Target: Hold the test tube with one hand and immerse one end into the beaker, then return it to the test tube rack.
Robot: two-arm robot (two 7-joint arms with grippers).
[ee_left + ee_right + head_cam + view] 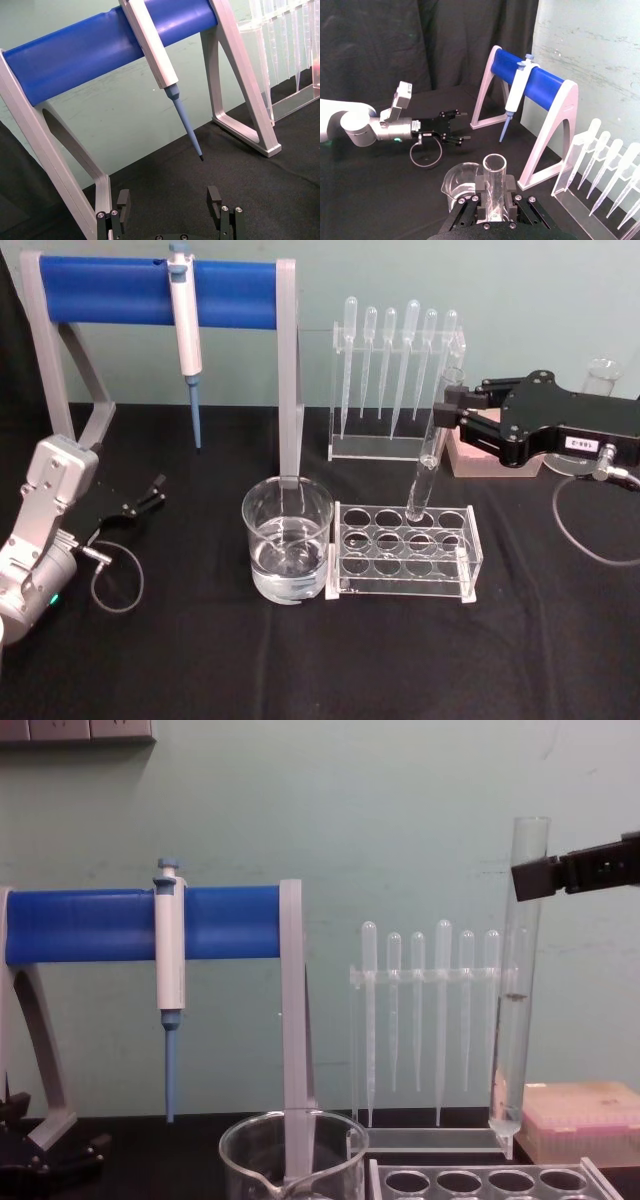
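1. The right wrist view gives you what the head view cannot: the right black pincer (495, 189) is clenched on the long clear glass test tube (430, 462). Its flat fingers press both sides just below the open rim.
2. The chest view shows you the tube's rounded end hanging just above the clear plastic rack with round holes (405, 558), apart from it. In the head view that end lies over a back-row hole, with the tube tilted.
3. The left black pincer (150, 495) sits low at the left of the black cloth tabletop (300, 670), well apart. Its wrist view shows you it released and empty.
4. The wide clear glass beaker (288, 540), holding clear liquid, stands just beside the rack's left end. You have bare tabletop in front of both.
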